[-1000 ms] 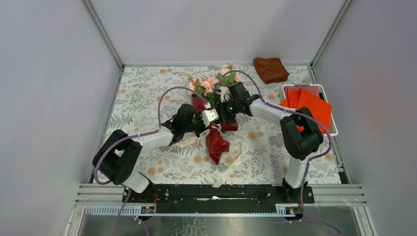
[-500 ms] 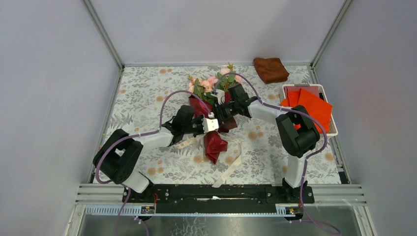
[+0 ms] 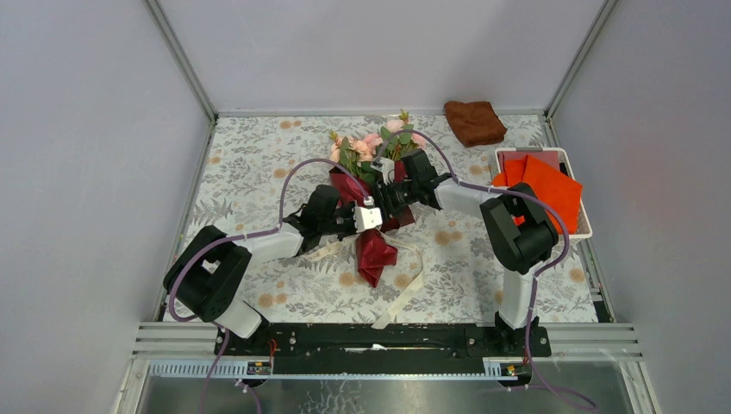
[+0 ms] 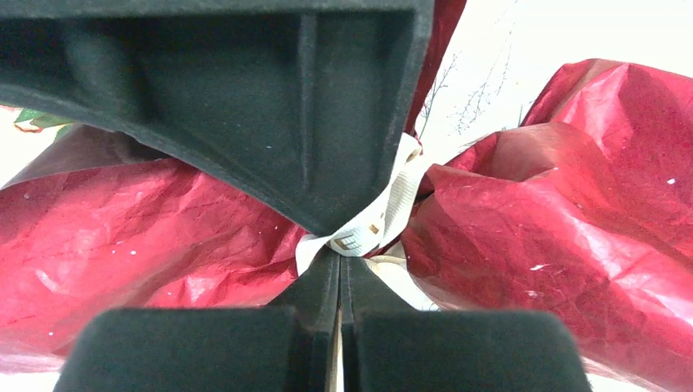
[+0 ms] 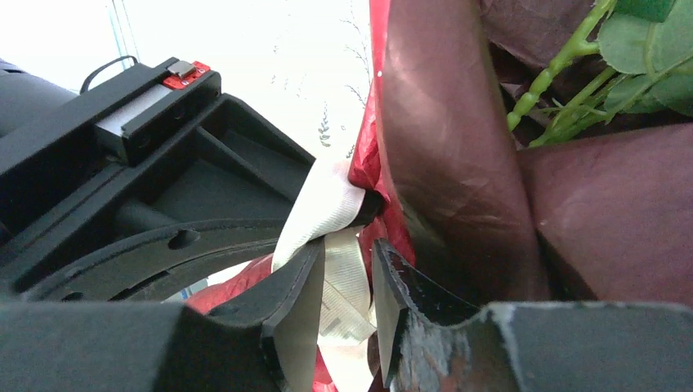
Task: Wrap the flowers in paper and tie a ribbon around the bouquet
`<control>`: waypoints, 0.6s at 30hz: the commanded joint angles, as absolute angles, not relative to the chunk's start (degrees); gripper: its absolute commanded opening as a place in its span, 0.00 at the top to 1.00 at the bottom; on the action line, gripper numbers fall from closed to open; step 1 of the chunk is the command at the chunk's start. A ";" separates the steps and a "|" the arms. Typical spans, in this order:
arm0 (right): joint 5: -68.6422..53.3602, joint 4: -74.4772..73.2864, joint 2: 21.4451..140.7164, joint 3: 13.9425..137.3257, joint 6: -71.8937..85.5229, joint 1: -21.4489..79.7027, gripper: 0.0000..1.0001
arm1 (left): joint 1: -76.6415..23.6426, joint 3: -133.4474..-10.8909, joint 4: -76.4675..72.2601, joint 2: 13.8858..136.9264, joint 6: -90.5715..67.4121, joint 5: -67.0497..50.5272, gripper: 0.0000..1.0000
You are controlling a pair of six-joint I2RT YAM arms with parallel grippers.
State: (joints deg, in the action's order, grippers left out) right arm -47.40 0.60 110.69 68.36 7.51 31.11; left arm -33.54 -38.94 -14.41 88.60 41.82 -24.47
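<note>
1. The bouquet (image 3: 349,183), small pink roses and green leaves in a cone of dark red paper, lies near the middle of the floral-patterned table cover (image 3: 250,164).
2. The flowers (image 3: 372,145), a bunch of pink roses with green leaves, point toward the far side. In the right wrist view their thin green stems run down into the cone's mouth.
3. The paper (image 3: 377,250), a thin, crinkled dark red sheet with a darker maroon reverse, narrows to a waist between the two arms. Below the waist it flares into a tail toward the arm bases.
4. The left gripper (image 4: 339,273) reaches in from the left to that waist. Its fingers are pressed together, pinching the long, narrow, flat cream-white ribbon (image 4: 391,204), which comes out at their tips and runs up between the folds of paper.
5. The right gripper (image 5: 347,269) comes in from the right and sits just beside the left one at the waist. Its fingers stand apart. The ribbon hangs in the gap, against one finger, and is not squeezed.
6. From above, the rest of the ribbon trails over the table cover on the right of the paper tail, toward the near edge.
7. A small brown folded cloth (image 3: 474,122) lies at the far right. A white tray (image 3: 589,226) holding bright orange sheets (image 3: 547,183) sits at the right edge, well apart from the bouquet.
</note>
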 commanded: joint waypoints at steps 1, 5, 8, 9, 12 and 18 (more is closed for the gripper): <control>-47.67 -2.03 110.56 68.33 2.68 32.52 0.62 | -33.21 -39.15 -22.14 89.04 39.67 -24.45 1.00; -46.89 -2.51 108.35 66.96 0.32 32.52 0.59 | -32.88 -39.13 -22.41 89.08 39.55 -24.22 1.00; -46.31 -2.38 108.32 67.36 0.98 32.51 0.60 | -32.82 -38.93 -22.07 89.03 40.21 -24.71 1.00; -45.93 -1.77 108.39 67.36 1.68 32.52 0.64 | -32.79 -38.79 -22.11 88.95 40.25 -25.02 1.00; -44.40 0.94 108.42 67.33 3.59 32.50 0.80 | -32.76 -38.45 -22.15 88.33 40.49 -26.15 1.00; -38.71 2.06 106.22 66.75 5.46 32.23 1.00 | -32.46 -38.66 -17.51 86.32 43.97 -27.89 1.00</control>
State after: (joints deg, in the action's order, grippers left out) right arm -43.81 0.01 110.30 67.26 4.29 32.01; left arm -32.99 -38.70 -17.58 88.62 40.75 -25.28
